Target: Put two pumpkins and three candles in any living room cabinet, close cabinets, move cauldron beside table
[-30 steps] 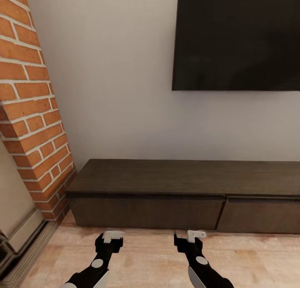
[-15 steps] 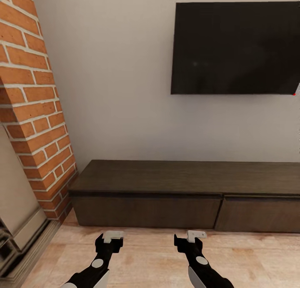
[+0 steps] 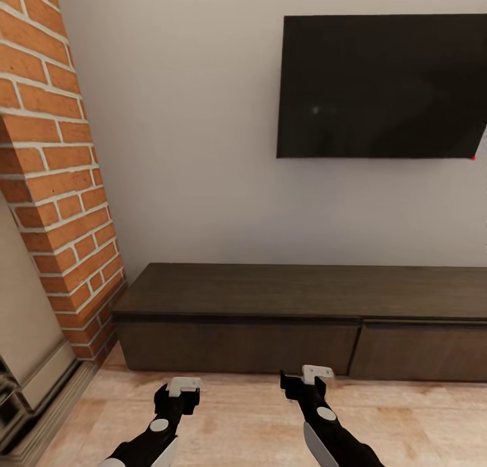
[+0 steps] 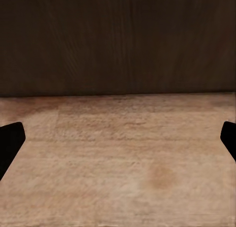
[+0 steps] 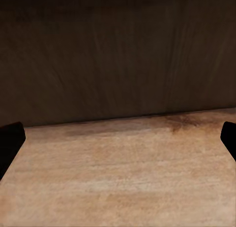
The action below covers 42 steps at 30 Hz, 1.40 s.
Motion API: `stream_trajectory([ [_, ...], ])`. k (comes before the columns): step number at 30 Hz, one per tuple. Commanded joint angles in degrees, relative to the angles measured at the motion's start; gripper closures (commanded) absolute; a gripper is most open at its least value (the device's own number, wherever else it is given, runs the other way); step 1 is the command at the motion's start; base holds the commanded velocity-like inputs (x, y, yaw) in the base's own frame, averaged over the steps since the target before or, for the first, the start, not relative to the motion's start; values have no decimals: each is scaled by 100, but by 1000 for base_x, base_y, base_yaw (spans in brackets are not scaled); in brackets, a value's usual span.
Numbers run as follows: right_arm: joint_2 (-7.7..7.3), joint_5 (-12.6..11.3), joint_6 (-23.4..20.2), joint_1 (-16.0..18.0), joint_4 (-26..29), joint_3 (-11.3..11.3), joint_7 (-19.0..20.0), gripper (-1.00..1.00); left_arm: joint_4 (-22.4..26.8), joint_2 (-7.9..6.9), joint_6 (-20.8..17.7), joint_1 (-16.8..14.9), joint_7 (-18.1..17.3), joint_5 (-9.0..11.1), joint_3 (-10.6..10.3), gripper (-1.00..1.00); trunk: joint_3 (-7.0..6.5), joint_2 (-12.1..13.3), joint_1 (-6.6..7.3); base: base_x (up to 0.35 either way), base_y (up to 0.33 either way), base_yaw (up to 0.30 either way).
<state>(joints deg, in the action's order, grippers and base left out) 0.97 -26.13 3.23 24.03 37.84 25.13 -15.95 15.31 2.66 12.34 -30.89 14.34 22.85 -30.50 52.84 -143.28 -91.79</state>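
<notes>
The long dark-brown cabinet (image 3: 297,298) stands against the wall ahead, and both drawer fronts I can see are shut. My left gripper (image 3: 177,389) and right gripper (image 3: 308,379) hover low over the wooden floor just in front of it. In the left wrist view the cabinet front (image 4: 118,40) is close, and the gripper (image 4: 118,143) is open with its fingertips (image 4: 10,143) far apart and nothing between them. The right gripper (image 5: 118,143) is open and empty too, facing the cabinet front (image 5: 118,54). The pumpkins, candles, cauldron and table are out of view.
A red brick column (image 3: 54,183) and a beige fireplace surround (image 3: 27,318) stand at the left. A black television (image 3: 382,85) hangs on the wall above the cabinet. Light wooden floor (image 3: 237,420) lies between me and the cabinet.
The whole picture has shifted slightly down, so the camera has moved. The right gripper has edged a little up toward the cabinet. Both grippers stay open.
</notes>
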Motion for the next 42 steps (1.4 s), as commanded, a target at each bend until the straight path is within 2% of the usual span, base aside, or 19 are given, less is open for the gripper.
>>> stream_trajectory([
  [1,0,-66,-74,6,49,35,-43,-100,3,0,-204,-5,32,48,-47,-100,-17,-1,4,0,0,0],
  [3,6,-72,-276,6,80,37,-45,-100,26,2,-408,-5,31,53,-44,-100,-62,2,9,0,0,0],
  [4,10,-74,-754,6,116,33,-41,-100,123,-5,-688,-5,33,57,-39,-100,-84,3,11,0,0,0],
  [7,4,-75,-1009,6,133,29,-38,-100,184,-9,-910,-5,31,60,-27,-100,-138,119,75,0,0,0],
  [8,-3,-76,-1099,6,139,28,-39,-100,207,-8,-1093,-5,30,65,-18,-100,-156,159,97,0,0,0],
  [15,-37,-73,-1187,6,144,27,-39,-100,358,-10,-1643,-5,33,177,10,-100,-282,440,251,0,0,0],
  [19,-47,-67,-1195,7,145,25,-36,-100,484,-33,-1889,-5,35,484,16,-100,-353,600,338,0,0,0],
  [21,-56,-66,-1190,11,145,18,-33,-100,552,-46,-2038,-5,34,710,17,-100,-371,640,360,0,0,0],
  [23,-61,-67,-1191,12,145,13,-33,-100,569,-48,-2101,-5,34,771,18,-100,-371,640,360,0,0,0],
  [29,-69,-74,-1193,14,145,2,-28,-100,614,-44,-2212,-5,34,866,18,-100,-479,881,492,0,0,0],
  [35,-63,-70,-1187,14,145,2,-31,-100,610,-40,-2455,-5,46,885,25,-100,-587,1122,624,0,0,0],
  [42,-22,-67,-1186,13,145,14,-39,-100,598,-43,-2531,-5,49,888,27,-100,-713,1402,778,0,0,0],
])
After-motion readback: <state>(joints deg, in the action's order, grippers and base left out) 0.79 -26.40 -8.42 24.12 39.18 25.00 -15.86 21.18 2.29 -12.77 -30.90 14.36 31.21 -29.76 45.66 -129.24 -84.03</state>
